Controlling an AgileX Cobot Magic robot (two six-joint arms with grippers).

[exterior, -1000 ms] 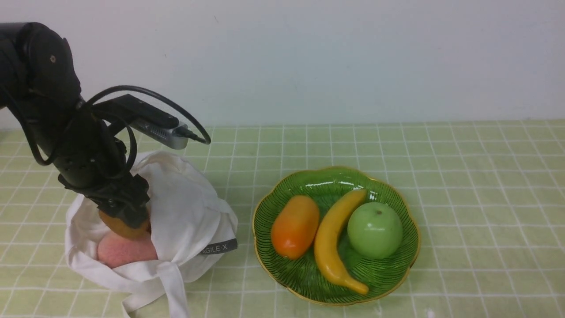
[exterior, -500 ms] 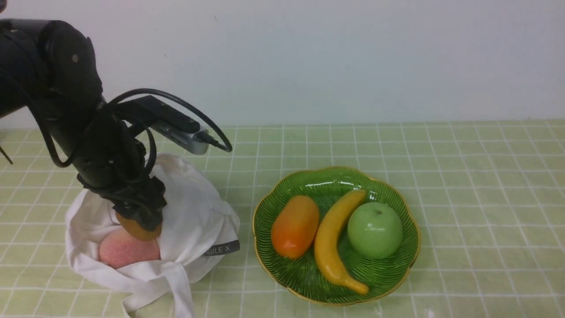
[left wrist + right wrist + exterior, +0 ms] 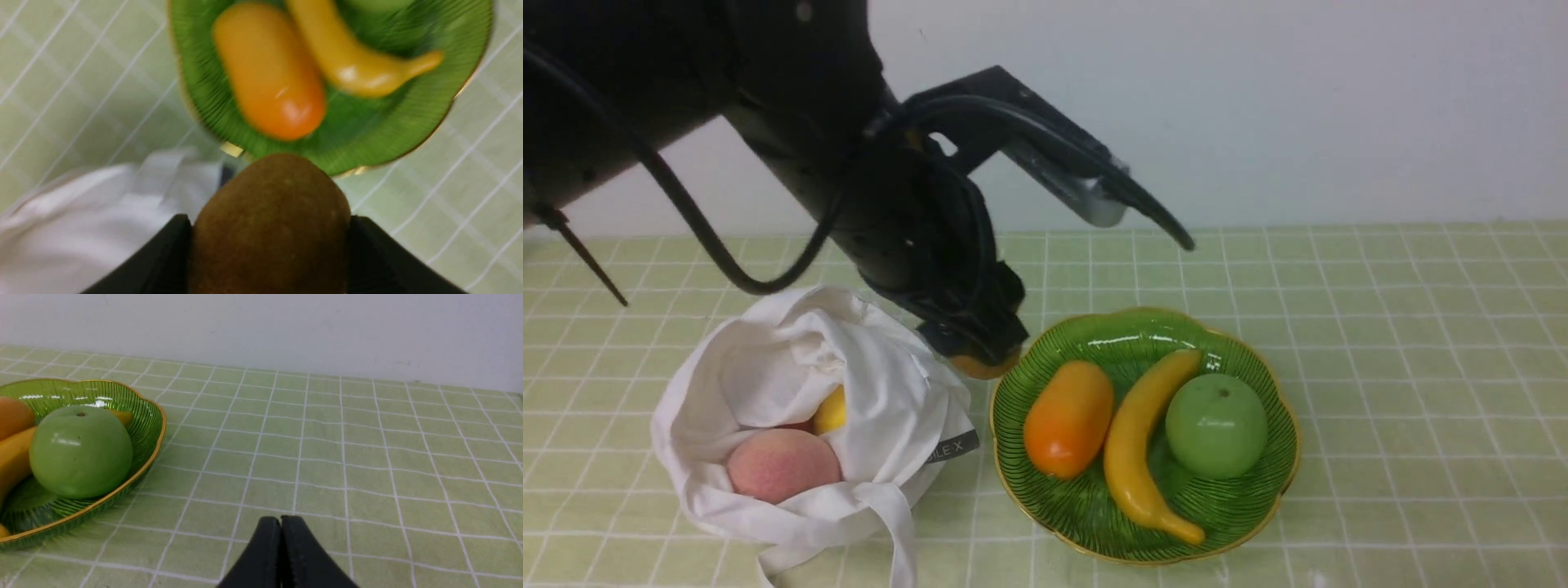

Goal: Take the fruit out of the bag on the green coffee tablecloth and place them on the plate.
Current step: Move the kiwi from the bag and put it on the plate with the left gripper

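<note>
Left gripper [image 3: 980, 353] clamped on the brown fruit [image 3: 269, 220], poised over the gap between bag [image 3: 874, 384] and plate [image 3: 1086, 506]. Advisable: carry it over bare ribbing beside the orange fruit [image 3: 1068, 418], lower close, then release. Right gripper [image 3: 281, 543] closed, empty.

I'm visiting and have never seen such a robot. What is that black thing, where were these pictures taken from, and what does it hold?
The black thing is the robot's left arm. Its left gripper is clamped on a brown fruit at the rim of the green plate, on the side of the white bag. One picture looks forward from between the arms; the other two come from a camera on each wrist. The right gripper is shut and empty. The plate carries an orange fruit, a banana and a green apple. The bag holds a peach and a small yellow fruit.
</note>
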